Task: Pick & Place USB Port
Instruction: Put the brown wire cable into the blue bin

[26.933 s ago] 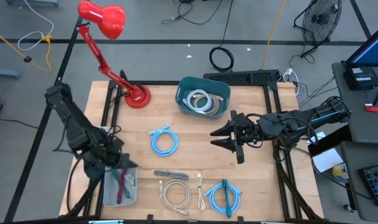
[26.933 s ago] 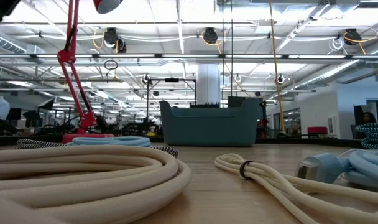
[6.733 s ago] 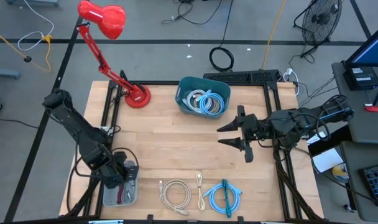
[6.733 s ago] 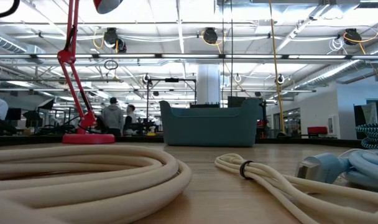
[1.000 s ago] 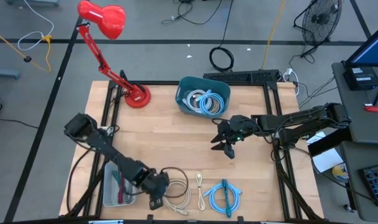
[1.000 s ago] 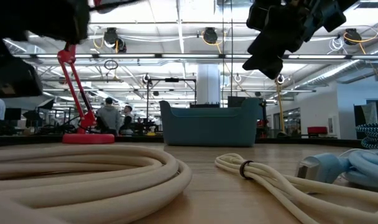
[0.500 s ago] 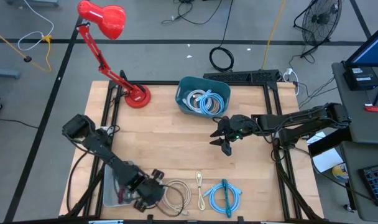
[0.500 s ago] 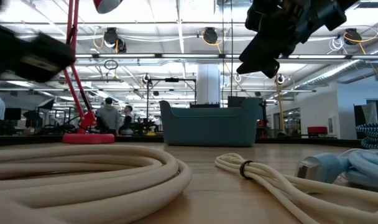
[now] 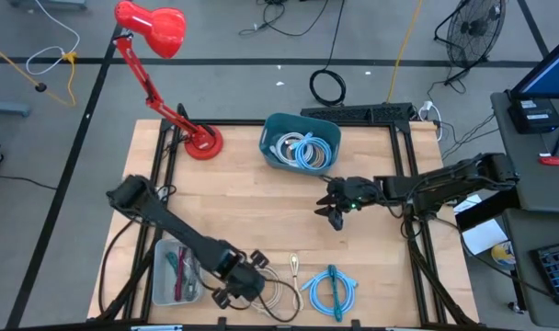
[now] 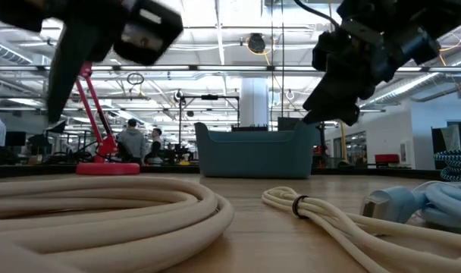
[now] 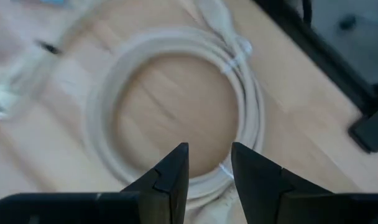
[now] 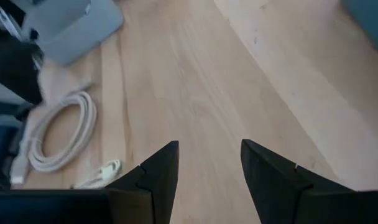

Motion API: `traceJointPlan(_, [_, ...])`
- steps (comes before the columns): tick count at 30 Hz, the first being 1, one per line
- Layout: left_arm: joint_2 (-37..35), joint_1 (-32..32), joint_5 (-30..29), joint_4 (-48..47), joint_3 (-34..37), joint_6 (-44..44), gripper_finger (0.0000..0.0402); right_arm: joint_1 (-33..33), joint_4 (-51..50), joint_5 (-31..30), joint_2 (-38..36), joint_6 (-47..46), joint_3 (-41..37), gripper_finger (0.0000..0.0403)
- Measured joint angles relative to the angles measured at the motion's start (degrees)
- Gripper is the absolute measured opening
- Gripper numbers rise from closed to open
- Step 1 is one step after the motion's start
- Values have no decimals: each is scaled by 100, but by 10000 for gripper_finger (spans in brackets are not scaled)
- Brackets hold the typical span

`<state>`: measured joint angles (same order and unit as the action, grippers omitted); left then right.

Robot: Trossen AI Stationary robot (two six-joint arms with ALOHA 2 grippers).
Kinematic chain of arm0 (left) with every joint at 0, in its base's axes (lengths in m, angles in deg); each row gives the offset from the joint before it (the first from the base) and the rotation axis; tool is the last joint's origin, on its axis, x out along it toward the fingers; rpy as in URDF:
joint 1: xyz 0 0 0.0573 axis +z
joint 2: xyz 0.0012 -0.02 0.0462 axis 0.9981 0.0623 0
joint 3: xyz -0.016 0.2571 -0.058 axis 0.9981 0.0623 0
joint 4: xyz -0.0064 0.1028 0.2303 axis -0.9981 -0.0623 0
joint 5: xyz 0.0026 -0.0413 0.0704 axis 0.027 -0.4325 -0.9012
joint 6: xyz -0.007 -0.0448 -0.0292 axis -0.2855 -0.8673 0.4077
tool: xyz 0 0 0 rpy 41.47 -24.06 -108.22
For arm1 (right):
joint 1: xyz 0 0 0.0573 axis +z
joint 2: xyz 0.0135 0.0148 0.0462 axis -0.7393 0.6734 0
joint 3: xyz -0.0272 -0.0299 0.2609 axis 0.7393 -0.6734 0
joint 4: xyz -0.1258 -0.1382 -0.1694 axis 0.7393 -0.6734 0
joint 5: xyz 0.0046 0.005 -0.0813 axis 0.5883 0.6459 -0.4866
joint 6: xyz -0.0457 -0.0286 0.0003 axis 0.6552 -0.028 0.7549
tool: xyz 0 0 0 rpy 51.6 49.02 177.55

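Note:
A white coiled USB cable point(image 9: 266, 291) lies flat on the wooden table near its near edge; in the left wrist view the white coil point(image 11: 176, 106) fills the picture. My left gripper point(image 9: 243, 287) hangs open just above the coil's left part, with nothing between its fingers point(image 11: 209, 168). My right gripper point(image 9: 333, 213) hovers open above the bare wood at mid-table, right of centre, and in its own view it point(image 12: 207, 165) is empty too. A blue bin point(image 9: 301, 142) at the far middle holds white and blue cable coils.
A grey tray point(image 9: 176, 274) with bundled cables stands at the near left. A short white cable point(image 9: 295, 268) and a blue-and-teal coil point(image 9: 330, 291) lie right of the white coil. A red desk lamp point(image 9: 169, 55) stands at the far left corner.
My left gripper has swung from the tray toward the table's right, ending over the white coil, and its wrist has rolled strongly. My right gripper has sunk a lot over mid-table. A blue cable coil has moved into the bin.

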<state>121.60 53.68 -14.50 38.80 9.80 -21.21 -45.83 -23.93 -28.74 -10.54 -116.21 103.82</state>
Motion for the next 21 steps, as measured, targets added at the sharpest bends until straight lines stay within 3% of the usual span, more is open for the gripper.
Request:
traceJointPlan(4, [404, 6, 257, -310, -277, 29, 122, 13, 513, 28, 0, -254, -211, 166])
traceJointPlan(14, [441, -344, 506, -367, -294, -64, 122, 50, 1058, 167, -2, -256, -217, 166])
traceJointPlan(21, [514, -406, -186, -141, -294, -264, 122, 52, 1052, 160, -2, -244, -217, 166])
